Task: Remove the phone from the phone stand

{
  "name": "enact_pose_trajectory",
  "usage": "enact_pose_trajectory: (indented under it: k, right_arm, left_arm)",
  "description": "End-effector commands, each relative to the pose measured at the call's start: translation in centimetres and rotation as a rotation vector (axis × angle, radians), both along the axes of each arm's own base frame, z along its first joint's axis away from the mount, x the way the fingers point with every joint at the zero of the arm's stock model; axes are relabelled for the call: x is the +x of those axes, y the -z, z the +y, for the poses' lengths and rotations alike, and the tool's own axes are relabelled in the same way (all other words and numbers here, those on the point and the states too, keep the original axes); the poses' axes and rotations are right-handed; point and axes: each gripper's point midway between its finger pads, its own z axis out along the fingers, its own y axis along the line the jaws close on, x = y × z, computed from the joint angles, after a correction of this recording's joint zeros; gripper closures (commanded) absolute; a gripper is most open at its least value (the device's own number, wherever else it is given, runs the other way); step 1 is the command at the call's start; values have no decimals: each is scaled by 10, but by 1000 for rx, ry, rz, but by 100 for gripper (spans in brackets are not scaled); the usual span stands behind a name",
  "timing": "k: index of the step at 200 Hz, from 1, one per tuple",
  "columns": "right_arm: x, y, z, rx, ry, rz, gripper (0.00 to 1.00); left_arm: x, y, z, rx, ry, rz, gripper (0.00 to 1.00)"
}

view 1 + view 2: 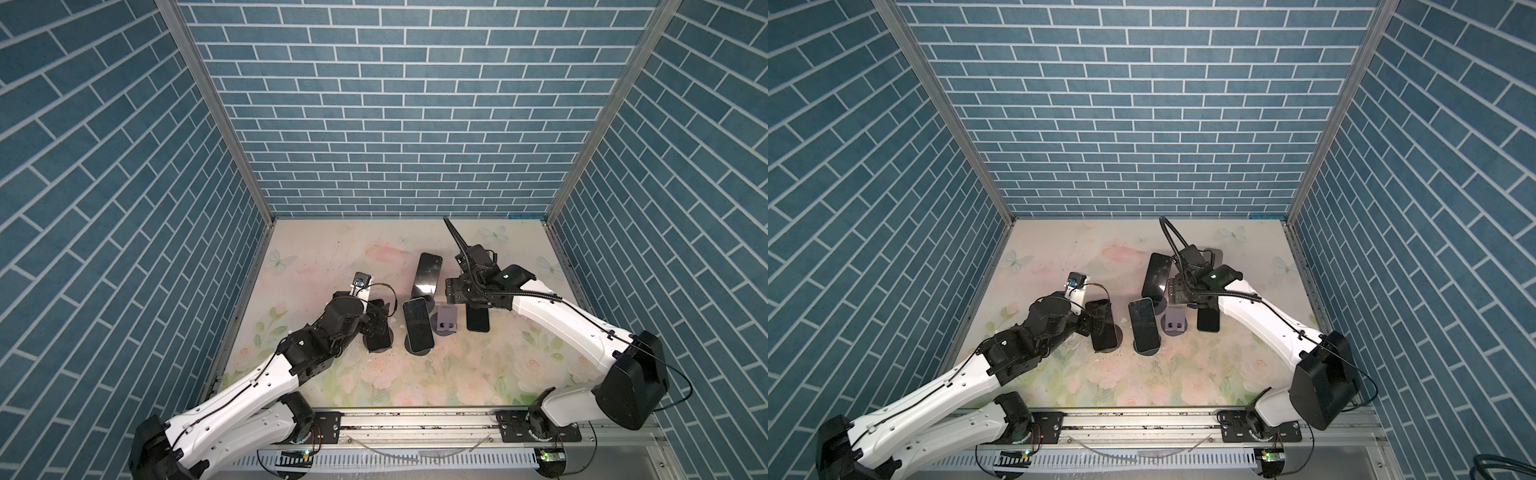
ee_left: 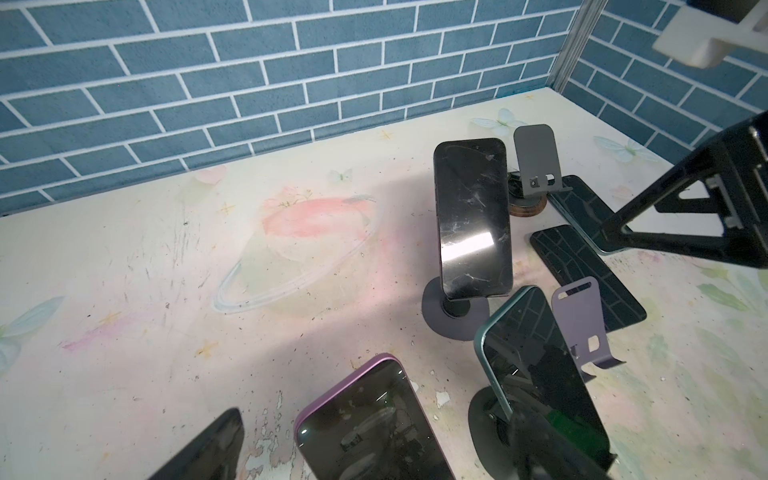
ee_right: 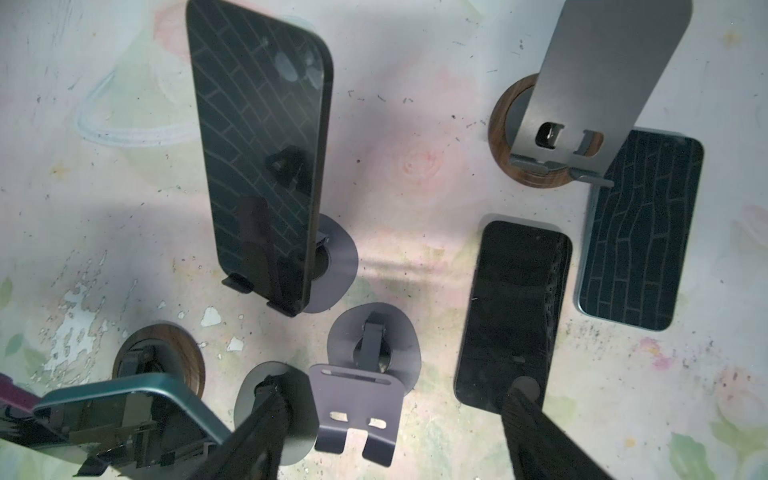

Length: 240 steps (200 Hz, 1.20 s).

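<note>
Left wrist view: purple-edged phone (image 2: 365, 419) leans on its stand (image 1: 384, 351), between the left claw's (image 1: 376, 320) spread jaws. Left claw stays still, open and empty. Right claw (image 3: 395, 388) is moving, empty, above bench (image 1: 332, 257).

Blue brick-patterned walls (image 1: 395, 124) stand far, left and right. A pale floral-printed tabletop (image 1: 332, 249) lies between them, a grey aluminium rail (image 1: 415, 422) along its near edge.
</note>
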Motion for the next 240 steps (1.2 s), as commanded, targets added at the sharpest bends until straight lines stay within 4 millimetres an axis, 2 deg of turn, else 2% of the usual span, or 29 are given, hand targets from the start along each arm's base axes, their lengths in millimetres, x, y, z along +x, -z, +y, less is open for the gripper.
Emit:
enact_pose_trajectory:
  k: [1,57,158,212,240]
  right_arm:
    - [-11,20,5,-10,10,69,17]
    - [-16,46,21,-37,-21,116,17]
    - [-24,92,25,-117,-16,215,18]
    - [-25,104,18,-166,10,236,30]
    - [-25,101,15,-174,16,224,44]
  left_arm:
    - [-2,0,0,-14,1,2,0]
    - [-4,0,1,-11,1,13,0]
    - [-3,3,1,-5,0,15,0]
    - [-2,3,-1,-2,4,15,0]
    - [-2,2,-1,-4,4,10,0]
